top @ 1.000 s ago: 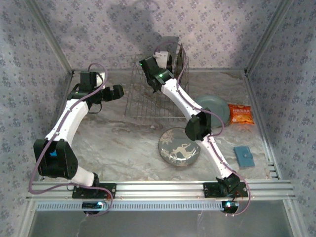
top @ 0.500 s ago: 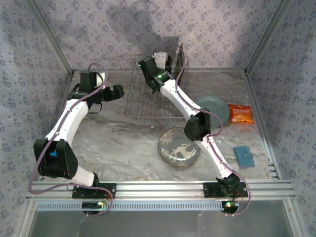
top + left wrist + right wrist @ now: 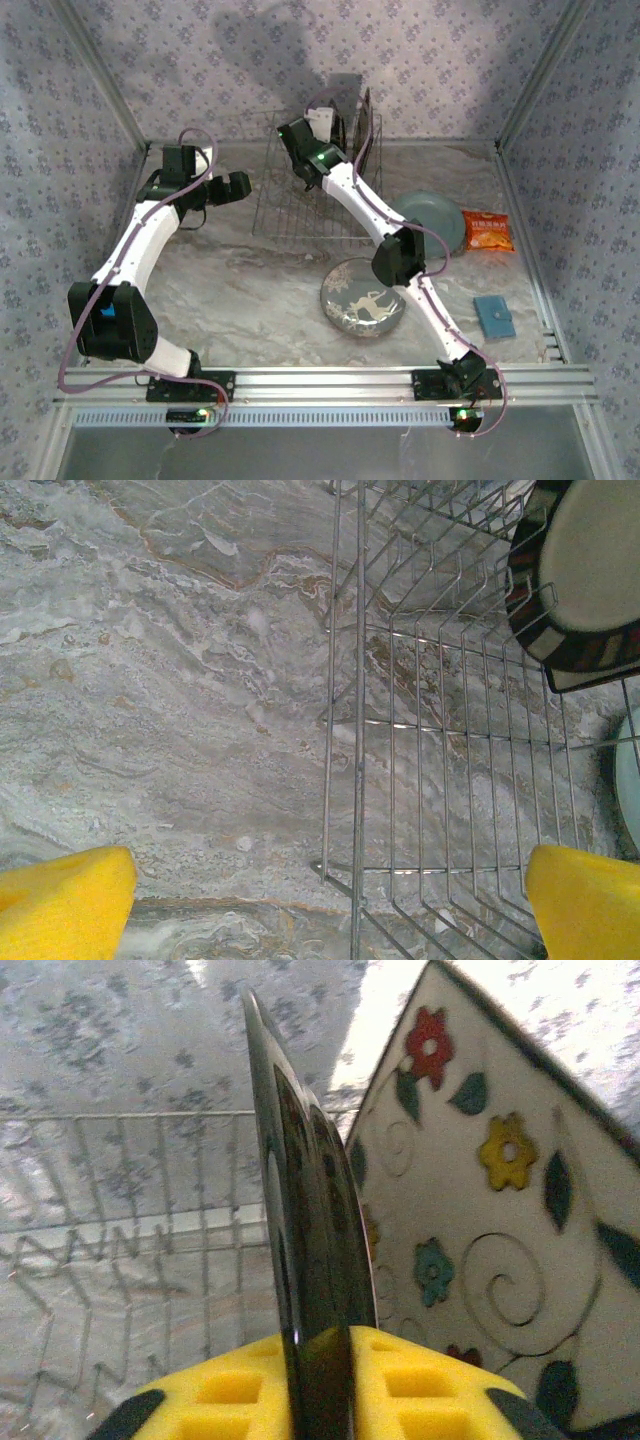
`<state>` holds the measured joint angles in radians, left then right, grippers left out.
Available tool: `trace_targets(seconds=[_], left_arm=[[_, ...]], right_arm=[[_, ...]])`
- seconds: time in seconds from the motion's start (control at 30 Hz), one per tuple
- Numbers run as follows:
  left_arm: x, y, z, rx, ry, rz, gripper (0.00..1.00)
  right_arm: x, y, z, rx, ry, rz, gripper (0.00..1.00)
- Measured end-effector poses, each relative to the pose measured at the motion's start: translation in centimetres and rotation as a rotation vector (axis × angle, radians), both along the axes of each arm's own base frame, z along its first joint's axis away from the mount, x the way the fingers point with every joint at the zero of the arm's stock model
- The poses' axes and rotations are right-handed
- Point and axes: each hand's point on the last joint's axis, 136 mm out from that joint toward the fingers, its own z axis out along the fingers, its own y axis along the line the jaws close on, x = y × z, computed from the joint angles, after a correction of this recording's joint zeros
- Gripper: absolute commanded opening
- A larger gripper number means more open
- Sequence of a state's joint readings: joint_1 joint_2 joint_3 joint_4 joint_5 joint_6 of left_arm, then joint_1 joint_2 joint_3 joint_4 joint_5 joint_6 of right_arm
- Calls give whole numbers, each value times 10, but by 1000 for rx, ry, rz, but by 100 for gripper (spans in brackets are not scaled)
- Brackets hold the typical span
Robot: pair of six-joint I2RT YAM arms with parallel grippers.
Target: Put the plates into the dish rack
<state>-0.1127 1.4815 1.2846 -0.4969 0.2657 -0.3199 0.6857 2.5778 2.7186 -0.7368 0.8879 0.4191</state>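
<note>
The marbled counter (image 3: 250, 285) carries the dish rack (image 3: 300, 212), a silver wire frame with rows of thin tines, set at the back near the middle. Since the earlier frames the rack and everything on the counter have kept their places. Only the right arm (image 3: 365, 205) has changed, its forearm and wrist edging slightly to the left over the rack. The left arm (image 3: 150, 225) has not moved.

Two plates stand upright on edge at the rack's far right end, side by side. The square cream plate (image 3: 480, 1210) carries red, yellow and teal flowers with dark leaves and curling lines. Just beside it is the brown-rimmed plate (image 3: 600, 560), round with a cream centre. That face is turned left towards the left tool, and its rim runs from front to back.

The deer plate (image 3: 362, 297) lies flat in front of the rack. The pale grey-blue plate (image 3: 438, 215) lies flat to the rack's right, partly under the right arm.

The left tool (image 3: 328, 885) hangs over the rack's near-left corner, its yellow fingers (image 3: 65, 905) spread wide and holding nothing. The right tool (image 3: 320, 1385) is closed on the brown-rimmed plate's rim, yellow pads (image 3: 230, 1390) against both faces with no gap to see.

An orange packet (image 3: 488, 232) lies beside the grey-blue plate.
</note>
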Motion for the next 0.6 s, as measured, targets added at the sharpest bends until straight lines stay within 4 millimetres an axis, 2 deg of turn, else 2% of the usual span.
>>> trace_targets(seconds=[0.23, 0.37, 0.6], left_arm=[[0, 0, 0, 0, 1, 0, 99], [0, 0, -1, -2, 5, 2, 99], [1, -1, -5, -4, 14, 0, 99]], right_arm=[[-6, 28, -2, 44, -9, 62, 29], [-5, 27, -2, 46, -10, 60, 30], [-1, 19, -2, 49, -11, 46, 38]])
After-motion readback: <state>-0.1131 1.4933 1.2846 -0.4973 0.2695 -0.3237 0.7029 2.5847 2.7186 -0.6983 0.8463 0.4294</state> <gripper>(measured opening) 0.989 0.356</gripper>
